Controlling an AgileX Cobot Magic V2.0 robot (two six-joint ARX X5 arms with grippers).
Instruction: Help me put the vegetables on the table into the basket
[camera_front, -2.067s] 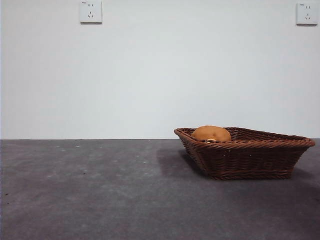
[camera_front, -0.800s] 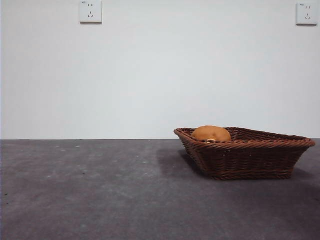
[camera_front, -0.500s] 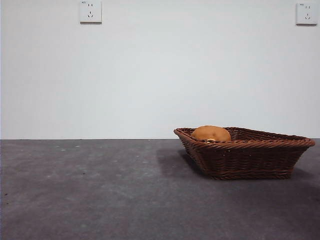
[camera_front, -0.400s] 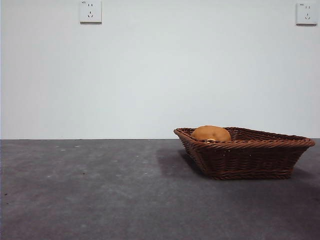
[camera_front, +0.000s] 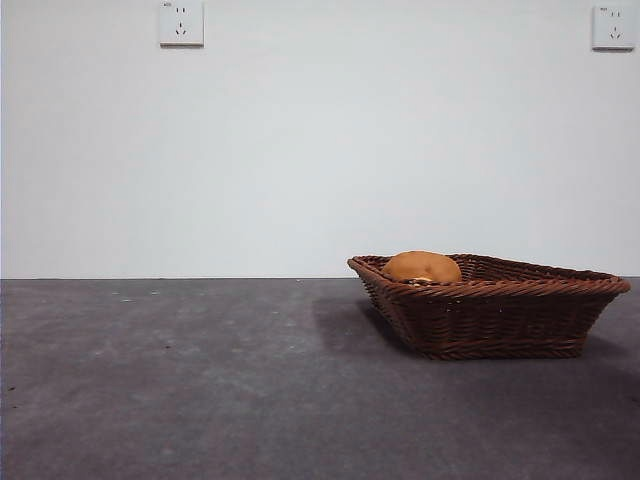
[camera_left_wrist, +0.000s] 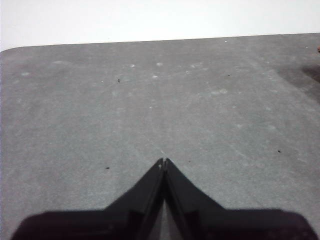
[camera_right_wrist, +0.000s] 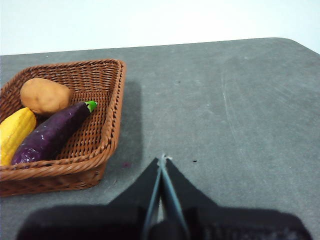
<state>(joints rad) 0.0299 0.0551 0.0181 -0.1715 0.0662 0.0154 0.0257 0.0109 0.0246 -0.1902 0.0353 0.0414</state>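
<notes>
Lying in basket (camera_right_wrist: 112, 125) — eggplant (camera_right_wrist: 50, 132), stem toward potato (camera_right_wrist: 45, 96); left gripper (camera_left_wrist: 163, 162), right gripper (camera_right_wrist: 162, 160) clenched, empty.

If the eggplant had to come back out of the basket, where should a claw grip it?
Probably mid-body on the eggplant, from above, jaws across its narrow width. It lies flat in the basket, with the yellow vegetable close along one side, the potato near its stem.

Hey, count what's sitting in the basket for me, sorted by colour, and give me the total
All in the wicker basket:
Orange-brown: 1, the potato
Yellow: 1, the yellow vegetable
Dark purple: 1, the eggplant
Total: 3 vegetables
</notes>
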